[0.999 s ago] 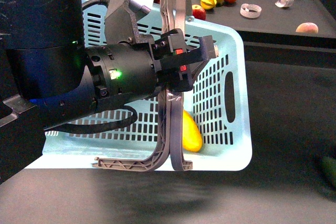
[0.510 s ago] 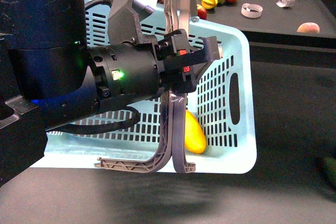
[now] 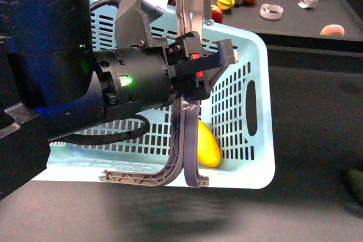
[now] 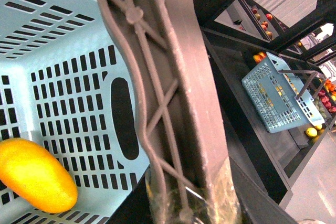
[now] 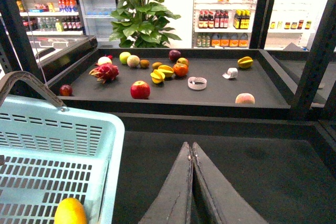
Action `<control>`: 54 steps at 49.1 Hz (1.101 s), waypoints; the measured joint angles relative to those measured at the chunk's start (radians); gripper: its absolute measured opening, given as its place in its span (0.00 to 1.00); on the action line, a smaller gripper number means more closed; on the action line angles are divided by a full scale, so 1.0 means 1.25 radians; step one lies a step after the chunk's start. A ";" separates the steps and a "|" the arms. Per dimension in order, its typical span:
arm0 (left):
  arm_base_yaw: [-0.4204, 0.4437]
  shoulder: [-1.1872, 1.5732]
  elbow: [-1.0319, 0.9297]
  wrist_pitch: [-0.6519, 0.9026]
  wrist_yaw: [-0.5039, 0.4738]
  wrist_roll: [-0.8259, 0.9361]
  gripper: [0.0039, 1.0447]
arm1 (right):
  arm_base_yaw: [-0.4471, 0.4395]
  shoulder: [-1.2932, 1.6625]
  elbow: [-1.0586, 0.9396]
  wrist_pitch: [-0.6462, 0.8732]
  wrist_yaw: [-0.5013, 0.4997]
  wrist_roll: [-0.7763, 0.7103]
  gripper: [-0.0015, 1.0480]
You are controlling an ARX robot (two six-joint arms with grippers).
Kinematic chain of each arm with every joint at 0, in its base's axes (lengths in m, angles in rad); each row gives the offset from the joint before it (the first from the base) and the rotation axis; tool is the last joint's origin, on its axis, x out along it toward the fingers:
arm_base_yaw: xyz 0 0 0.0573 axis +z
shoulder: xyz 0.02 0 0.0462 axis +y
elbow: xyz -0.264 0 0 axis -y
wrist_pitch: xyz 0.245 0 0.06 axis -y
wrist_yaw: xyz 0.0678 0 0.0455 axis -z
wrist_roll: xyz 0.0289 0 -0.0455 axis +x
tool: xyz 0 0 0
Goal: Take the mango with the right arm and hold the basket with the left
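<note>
left gripper [image 3: 195, 75]: clenched on the two grey-brown handles [image 3: 189, 160] of the turquoise basket [image 3: 265, 140]. mango [image 3: 207, 145]: inside the basket, on its floor against a slotted wall. right gripper [image 5: 191, 150]: fingers pressed together, empty, outside the basket.

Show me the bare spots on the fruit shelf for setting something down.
Free: the shelf's near strip between red apple and peach-coloured fruit, and the end beyond that fruit. Crowded: around the dragon fruit and star fruits.
</note>
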State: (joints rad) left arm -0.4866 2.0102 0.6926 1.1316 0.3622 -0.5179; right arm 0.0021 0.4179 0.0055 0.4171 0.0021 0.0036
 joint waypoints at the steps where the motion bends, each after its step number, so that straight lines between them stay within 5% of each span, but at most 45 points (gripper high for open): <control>1: 0.000 0.000 0.000 0.000 0.000 0.000 0.15 | 0.000 -0.004 0.000 -0.004 0.000 0.000 0.02; 35: 0.000 0.000 0.000 0.000 -0.001 0.001 0.15 | 0.000 -0.196 0.000 -0.192 0.000 0.000 0.02; 41: 0.000 0.000 0.000 0.000 0.000 0.000 0.15 | 0.000 -0.300 0.000 -0.323 -0.002 0.000 0.02; 54: -0.001 0.000 0.000 0.000 -0.001 0.001 0.15 | 0.000 -0.330 0.000 -0.332 -0.002 0.000 0.02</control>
State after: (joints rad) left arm -0.4873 2.0098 0.6926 1.1316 0.3607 -0.5167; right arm 0.0021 0.0055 0.0059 0.0017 -0.0010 0.0032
